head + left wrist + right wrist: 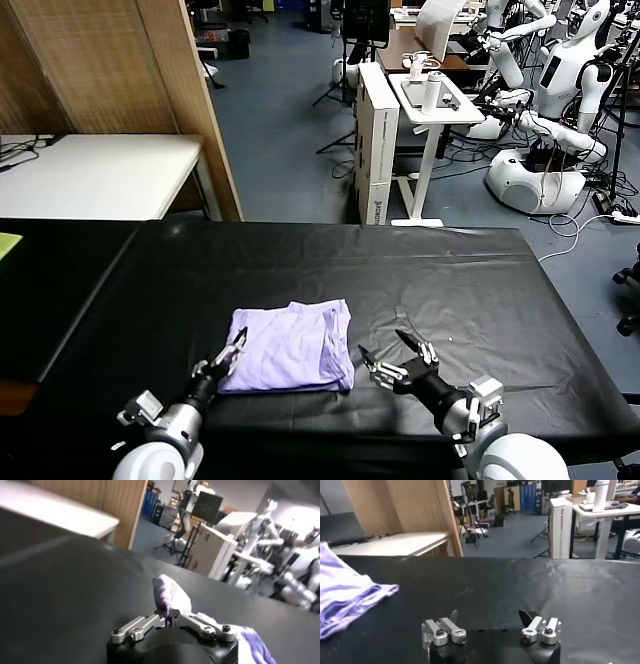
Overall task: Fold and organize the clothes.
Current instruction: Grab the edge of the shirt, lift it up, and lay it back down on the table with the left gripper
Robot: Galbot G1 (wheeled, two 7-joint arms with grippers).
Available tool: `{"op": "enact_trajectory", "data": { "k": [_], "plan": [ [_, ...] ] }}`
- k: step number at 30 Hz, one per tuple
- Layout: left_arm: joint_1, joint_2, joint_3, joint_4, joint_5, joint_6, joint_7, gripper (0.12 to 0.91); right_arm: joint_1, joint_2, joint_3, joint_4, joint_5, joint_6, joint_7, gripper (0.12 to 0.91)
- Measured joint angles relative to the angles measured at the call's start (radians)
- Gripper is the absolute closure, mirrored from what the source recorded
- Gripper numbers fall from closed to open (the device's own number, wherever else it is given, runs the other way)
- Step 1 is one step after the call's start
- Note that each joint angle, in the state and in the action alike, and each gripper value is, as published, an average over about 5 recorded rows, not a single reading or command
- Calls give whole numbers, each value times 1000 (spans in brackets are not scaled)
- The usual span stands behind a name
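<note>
Resting at the near-left corner of the folded T-shirt [290, 347], the left gripper [231, 352] has jaws spread wide and holds nothing; the shirt lies mid-table toward the near edge, and the right gripper [393, 356] sits just beside its right edge, equally wide and empty. Risk: a fingertip could snag the thin fabric and drag the fold open. No readable writing anywhere.

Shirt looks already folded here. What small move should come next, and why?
Probably draw both arms back. The lavender T-shirt lies as a compact folded rectangle on the black table; the right gripper is open and clear of it, and the left gripper sits at its near-left edge, grip unclear.
</note>
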Motion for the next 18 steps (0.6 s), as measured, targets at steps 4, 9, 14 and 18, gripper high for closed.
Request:
{"op": "enact_trajectory", "data": {
  "k": [4,9,14,18],
  "plan": [
    [2,-2,0,1,-8,0,0,123,0,-1,-1,1,0,0,0,118],
    [3,-6,0,4,-21,1,0,123,0,-2,-2,2,-1,0,0,118],
    [2,-11,0,10,-30,4,0,133,3,-3,-4,3,-3,0,0,118],
    [1,-11,0,8,-34,11,0,259,5,-2,-6,2,-5,0,0,118]
  ]
}}
